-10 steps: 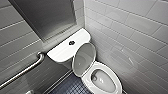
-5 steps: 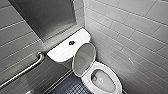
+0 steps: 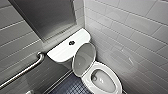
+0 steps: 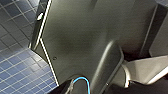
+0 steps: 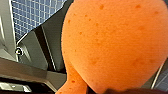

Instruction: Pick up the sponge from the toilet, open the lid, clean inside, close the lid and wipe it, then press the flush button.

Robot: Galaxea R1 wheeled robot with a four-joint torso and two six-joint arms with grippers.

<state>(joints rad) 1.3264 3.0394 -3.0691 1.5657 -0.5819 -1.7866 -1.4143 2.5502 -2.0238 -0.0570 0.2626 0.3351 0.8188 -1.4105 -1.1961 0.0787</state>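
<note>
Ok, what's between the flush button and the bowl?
The raised lid stands between button and bowl, seen in the head view.

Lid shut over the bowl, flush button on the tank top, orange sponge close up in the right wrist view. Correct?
The lid is wrong: the head view shows it raised, leaning back toward the tank. The flush button on the tank top and the sponge close up in the right wrist view are right.

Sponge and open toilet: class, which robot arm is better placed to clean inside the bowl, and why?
Right, probably. The sponge sits right up against the right wrist camera, apparently held there. The lid already stands open on the toilet; the left wrist faces floor tiles.
</note>
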